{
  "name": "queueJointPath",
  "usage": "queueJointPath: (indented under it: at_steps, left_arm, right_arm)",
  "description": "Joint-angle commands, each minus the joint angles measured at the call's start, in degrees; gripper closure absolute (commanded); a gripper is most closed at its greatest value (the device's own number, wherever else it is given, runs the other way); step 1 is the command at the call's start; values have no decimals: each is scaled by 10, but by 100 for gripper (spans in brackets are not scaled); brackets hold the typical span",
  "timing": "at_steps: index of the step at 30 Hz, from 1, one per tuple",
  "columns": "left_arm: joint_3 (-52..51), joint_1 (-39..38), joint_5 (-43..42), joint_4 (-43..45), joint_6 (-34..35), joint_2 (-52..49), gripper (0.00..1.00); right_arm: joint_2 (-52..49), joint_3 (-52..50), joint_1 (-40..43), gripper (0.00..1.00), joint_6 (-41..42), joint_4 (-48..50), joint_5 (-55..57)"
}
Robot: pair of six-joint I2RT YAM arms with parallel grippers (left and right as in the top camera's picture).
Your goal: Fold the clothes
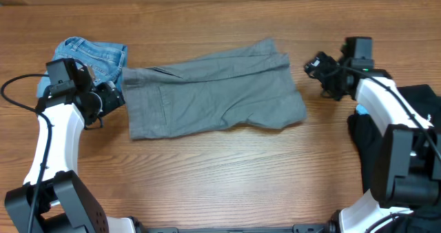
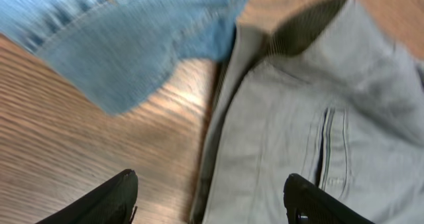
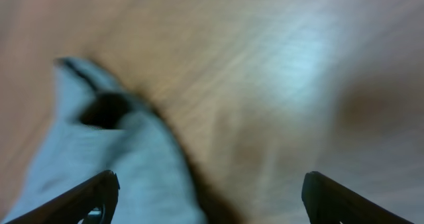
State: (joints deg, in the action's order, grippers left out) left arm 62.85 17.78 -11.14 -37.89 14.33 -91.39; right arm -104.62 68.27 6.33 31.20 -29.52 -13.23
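The grey shorts lie folded across the middle of the table, waistband end to the left. My left gripper hovers at that waistband edge, open with nothing between its fingers. In the left wrist view the left gripper straddles the edge of the grey shorts, whose slit pocket shows. The light-blue denim shorts lie crumpled just behind; the denim shorts fill that view's top left. My right gripper is open, apart from the shorts' right end. The right wrist view is blurred: the right gripper is over bare wood, with grey cloth at left.
A black garment lies heaped at the right edge beside the right arm's base. The wooden table stretches in front of the shorts. A black cable loops by the left arm.
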Motion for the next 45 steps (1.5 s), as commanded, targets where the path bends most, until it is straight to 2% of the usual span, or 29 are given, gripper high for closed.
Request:
queueJointPath:
  at_steps: [1,5,8,10,13,15,16,17,18,19,20,25,30,33,34,35,36,38,39,41,43,45]
  left_arm:
    - [-14,-24,-16,2,-34,-3,28]
    - [-33,-48,-20,6,-35,-38,31]
    - [-33,-56,-21,4,-35,-66,34]
    - [-33,-59,-36,4,-43,-87,39]
    - [-33,-59,-74,2,-46,-110,55]
    - [-33,-59,-118,-3,-61,-121,70]
    - [-33,-59,-130,-11,-69,-123,79]
    - [-33,-59,-130,-17,-73,-123,82]
    - [-33,-58,-129,-26,-87,-123,87]
    - [-33,-56,-129,-34,-98,-123,89]
    - [-32,-50,-127,-53,-115,-122,93]
    - [-14,11,-125,-118,-137,-98,96]
    - [2,66,-144,-158,-146,-72,96]
    - [2,72,-157,-182,-157,-68,91]
    - [2,72,-157,-190,-159,-68,87]
    - [2,72,-157,-195,-160,-68,81]
    - [2,72,-158,-198,-161,-68,79]
    - [3,72,-179,-189,-167,-67,76]
    - [4,72,-209,-182,-183,-63,74]
    - [6,72,-224,-177,-187,-59,73]
    - [11,64,-226,-175,-193,-53,74]
    - [14,54,-235,-173,-205,-49,74]
  right_arm:
    - [16,8,14,14,-66,-56,-35]
    - [16,-3,4,23,-96,-102,-31]
    - [16,-20,-7,23,-105,-90,-29]
    - [16,-40,-10,27,-105,-68,-37]
    - [16,-76,-10,29,-163,-28,-106]
    - [16,-103,-10,30,-197,4,-160]
    - [16,-114,-10,40,-216,19,-192]
    - [16,-119,-10,50,-232,23,-211]
    - [16,-120,-10,76,-253,22,-231]
    - [16,-120,-10,83,-253,23,-231]
    - [17,-116,-7,96,-252,24,-223]
    - [24,-42,32,96,-191,0,-141]
    - [34,26,58,94,-192,-51,-59]
    - [35,45,61,74,-192,-78,-56]
    - [35,45,62,59,-192,-82,-54]
    - [35,45,62,48,-192,-89,-51]
    - [35,45,63,45,-191,-97,-50]
    - [37,45,62,50,-191,-111,-107]
    - [37,45,59,59,-199,-113,-184]
    - [37,45,48,71,-201,-114,-262]
    - [37,45,10,81,-201,-125,-269]
    - [31,42,-26,83,-201,-129,-249]
